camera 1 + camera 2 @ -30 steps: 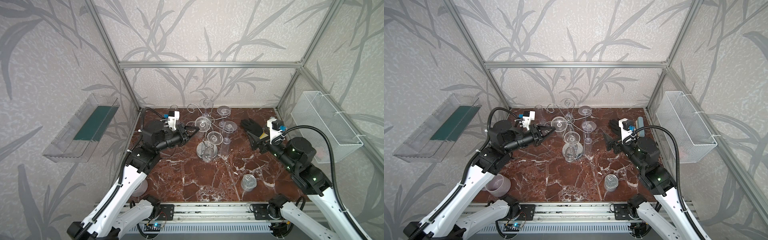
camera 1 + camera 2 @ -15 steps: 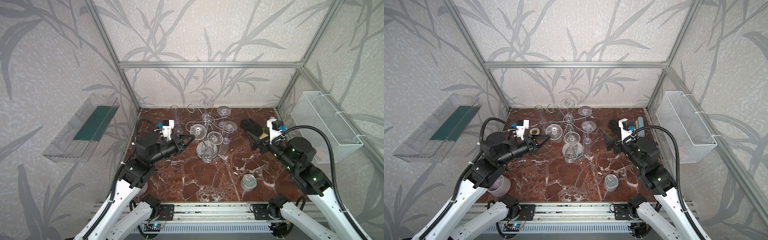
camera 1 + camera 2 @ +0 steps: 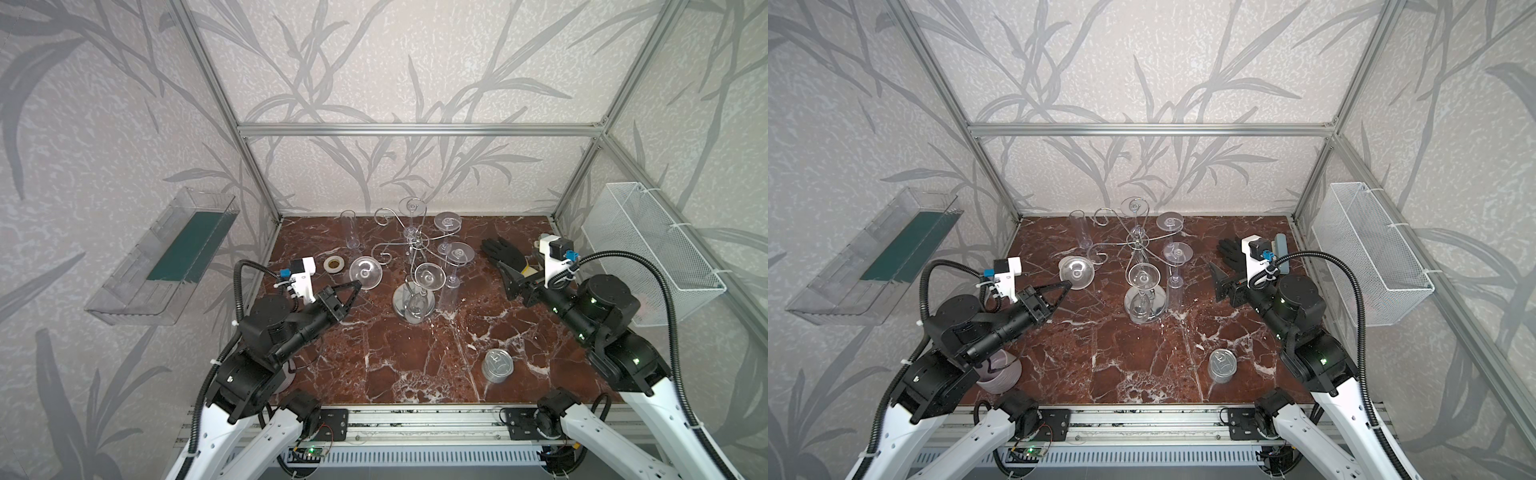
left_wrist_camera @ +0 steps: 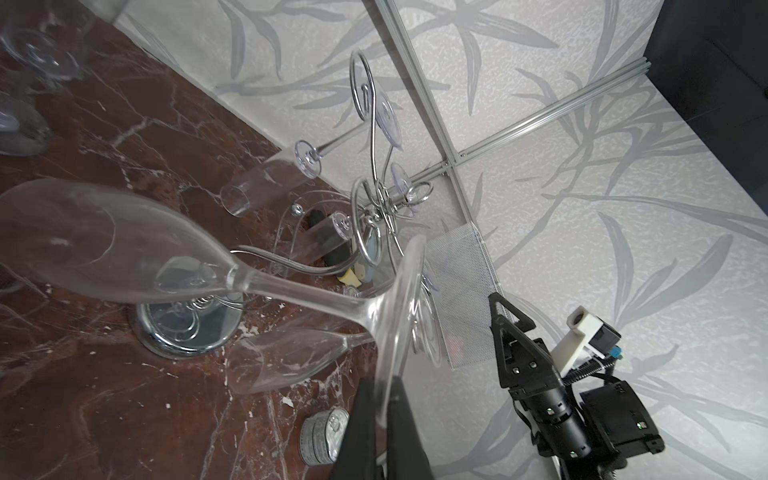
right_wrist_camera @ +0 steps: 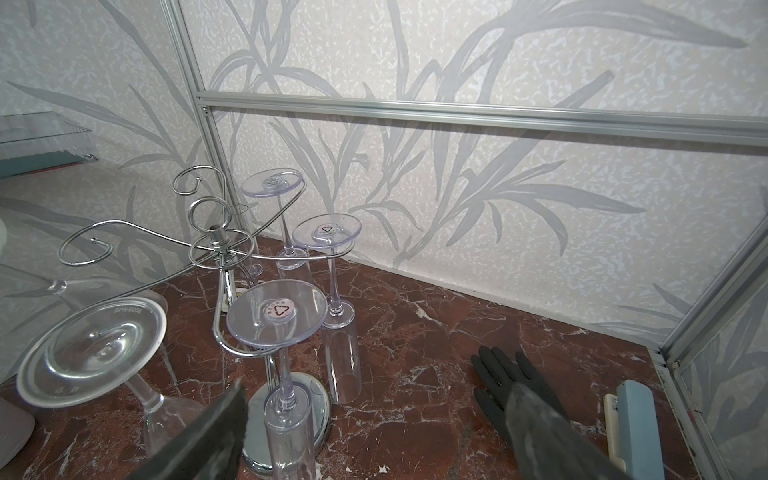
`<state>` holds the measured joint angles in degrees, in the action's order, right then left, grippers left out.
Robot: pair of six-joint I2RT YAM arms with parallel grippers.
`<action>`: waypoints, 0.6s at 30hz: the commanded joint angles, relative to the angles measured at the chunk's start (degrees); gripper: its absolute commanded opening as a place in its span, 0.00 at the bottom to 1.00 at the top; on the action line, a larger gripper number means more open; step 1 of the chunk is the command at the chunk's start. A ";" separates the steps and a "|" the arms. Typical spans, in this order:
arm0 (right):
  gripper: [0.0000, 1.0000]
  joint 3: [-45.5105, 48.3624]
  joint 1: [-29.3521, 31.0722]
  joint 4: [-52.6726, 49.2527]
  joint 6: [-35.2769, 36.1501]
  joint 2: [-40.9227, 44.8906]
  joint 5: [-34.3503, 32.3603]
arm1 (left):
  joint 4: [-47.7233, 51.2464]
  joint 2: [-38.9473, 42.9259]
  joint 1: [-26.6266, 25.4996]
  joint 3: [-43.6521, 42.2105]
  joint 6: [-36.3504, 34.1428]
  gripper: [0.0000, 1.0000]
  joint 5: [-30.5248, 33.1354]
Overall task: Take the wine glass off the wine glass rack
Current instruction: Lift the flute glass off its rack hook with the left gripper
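Left gripper (image 3: 353,288) (image 3: 1065,286) has been pulled back from the wine glass rack (image 3: 398,309) (image 3: 1130,308) toward the left front of the table, and the wine glass (image 3: 365,272) (image 3: 1076,272) has been carried along with it. Right arm is seen unchanged.

The glass is now held clear of the rack, left of its round base and well apart from it, just beside the nearest empty spiral curl (image 3: 384,252) without touching it. It is kept upside down and tilted, foot up and bowl toward the marble. The bowl is held clear of the table.

In the left wrist view the rim of the foot is seen pinched between the two black fingers (image 4: 361,419), jaws drawn in tight on that thin edge. The stem and bowl (image 4: 124,241) are stretched out ahead of the gripper (image 4: 381,386), and the rack base (image 4: 187,328) is seen beyond them.

Four more glasses are left hanging foot-up on the rack arms, e.g. (image 3: 430,276) and (image 5: 276,311). The held glass foot (image 5: 91,353) is cut off at the left edge of the right wrist view.

Right gripper (image 3: 513,278) (image 3: 1219,282) is held near the black glove (image 3: 503,253), jaws spread wide, nothing gripped. A tin can (image 3: 496,365) is seen standing near the front edge, well apart from both grippers.
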<state>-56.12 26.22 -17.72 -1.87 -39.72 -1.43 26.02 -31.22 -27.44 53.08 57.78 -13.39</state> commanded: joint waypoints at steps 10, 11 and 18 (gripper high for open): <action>0.95 -4.25 -0.11 1.12 -1.33 -2.50 1.33 | 2.43 -4.65 -0.31 12.98 -31.58 0.00 10.20; 0.95 -4.58 -0.11 1.18 -1.61 -2.61 1.43 | 1.43 -5.52 -0.29 14.13 -34.51 0.00 10.03; 0.95 -7.87 -0.15 2.39 -4.12 -3.79 4.66 | -6.20 -12.30 -0.34 20.18 -50.23 0.00 4.40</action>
<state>-61.69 26.22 -17.61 -4.05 -43.22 0.84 25.61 -41.34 -27.44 71.22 19.05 -6.09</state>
